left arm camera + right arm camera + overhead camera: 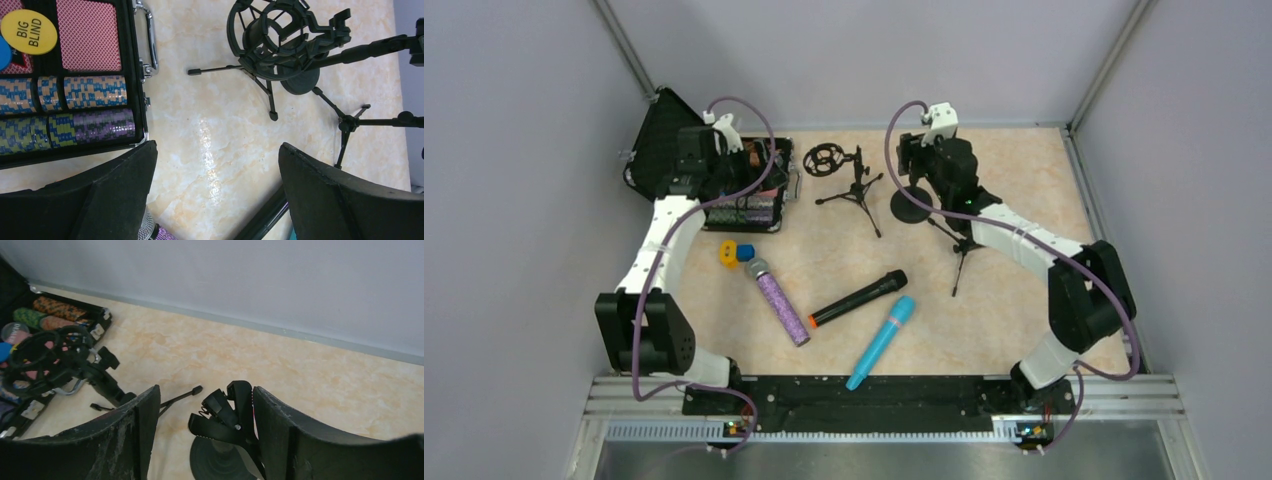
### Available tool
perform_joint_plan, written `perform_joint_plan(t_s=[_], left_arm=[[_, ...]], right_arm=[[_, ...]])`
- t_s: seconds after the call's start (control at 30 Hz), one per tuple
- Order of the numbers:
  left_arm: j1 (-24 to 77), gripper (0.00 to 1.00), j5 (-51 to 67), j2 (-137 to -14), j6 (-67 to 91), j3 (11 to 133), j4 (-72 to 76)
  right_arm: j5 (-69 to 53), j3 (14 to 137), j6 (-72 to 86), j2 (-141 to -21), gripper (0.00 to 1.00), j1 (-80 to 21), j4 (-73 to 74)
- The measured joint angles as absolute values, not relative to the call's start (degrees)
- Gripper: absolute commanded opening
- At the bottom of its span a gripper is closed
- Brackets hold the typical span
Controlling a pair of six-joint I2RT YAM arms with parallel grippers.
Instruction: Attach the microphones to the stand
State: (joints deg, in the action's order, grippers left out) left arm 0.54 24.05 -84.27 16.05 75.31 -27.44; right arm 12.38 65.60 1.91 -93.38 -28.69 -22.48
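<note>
Left gripper [217, 147] spread wide, empty, over table [210, 75] beside chip case [75, 100]. Right gripper [206, 390] part open, fingers straddling stand clip [227, 412], gap on one side, no hold. Purple microphone [779, 305], black microphone [857, 298], blue microphone [881, 341] lie flat near arm bases, apart from stands [852, 185]
</note>
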Motion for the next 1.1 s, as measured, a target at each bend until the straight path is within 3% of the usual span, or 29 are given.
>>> perform_joint_plan(t_s=[0.37, 1.1], left_arm=[[1.6, 0.94, 27.4, -84.6, 16.8, 76.8, -25.2], [16.8, 0.84, 19.9, -104.2, 12.9, 101.6, -28.8]], right_arm=[[3.6, 65.7, 7.0, -84.4, 0.75, -28.7, -18.2], [1.1, 59.0, 10.8, -72.1, 0.79, -28.7, -11.9]])
